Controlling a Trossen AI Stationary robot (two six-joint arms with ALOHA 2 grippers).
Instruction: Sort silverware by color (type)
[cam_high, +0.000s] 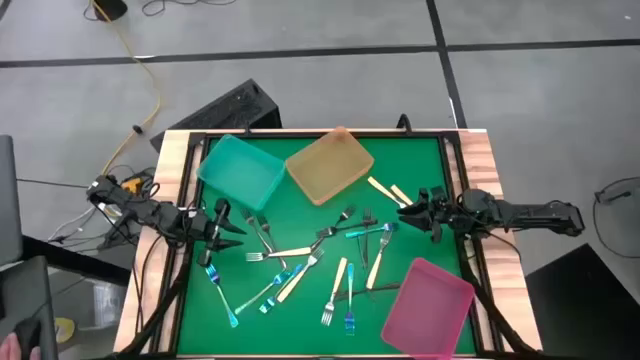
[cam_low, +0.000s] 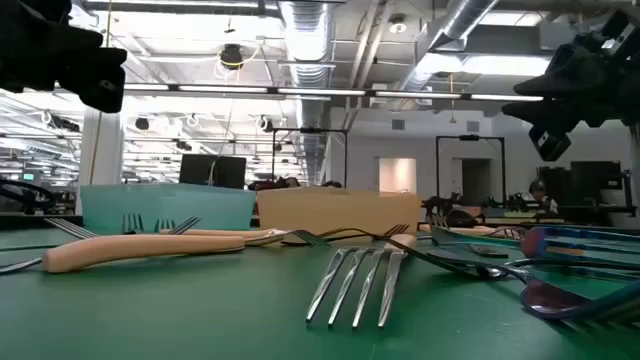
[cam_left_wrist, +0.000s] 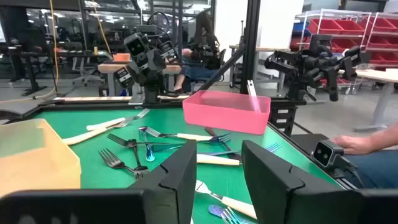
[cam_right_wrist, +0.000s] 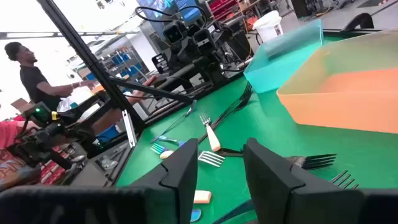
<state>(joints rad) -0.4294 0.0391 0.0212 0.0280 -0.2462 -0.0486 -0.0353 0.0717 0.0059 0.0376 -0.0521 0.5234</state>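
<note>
The silverware (cam_high: 320, 255) lies scattered flat on the green mat: iridescent blue pieces (cam_high: 222, 295), dark grey forks (cam_high: 262, 235) and cream-handled pieces (cam_high: 385, 190). My left gripper (cam_high: 228, 225) hovers open at the pile's left side, pointing toward the table's right. My right gripper (cam_high: 410, 212) hovers open at the pile's right side, beside the two cream-handled pieces, pointing left. Neither holds anything. In the left wrist view the open fingers (cam_left_wrist: 219, 174) frame forks (cam_left_wrist: 124, 163) on the mat. The right wrist view shows open fingers (cam_right_wrist: 221, 168) above a cream-handled fork (cam_right_wrist: 210, 134).
A teal tray (cam_high: 240, 168) and an amber tray (cam_high: 330, 163) sit at the mat's far side. A pink tray (cam_high: 428, 305) sits at its near right corner. Wooden borders (cam_high: 170, 200) frame the mat. A person's hand (cam_left_wrist: 367, 144) rests beyond the table edge.
</note>
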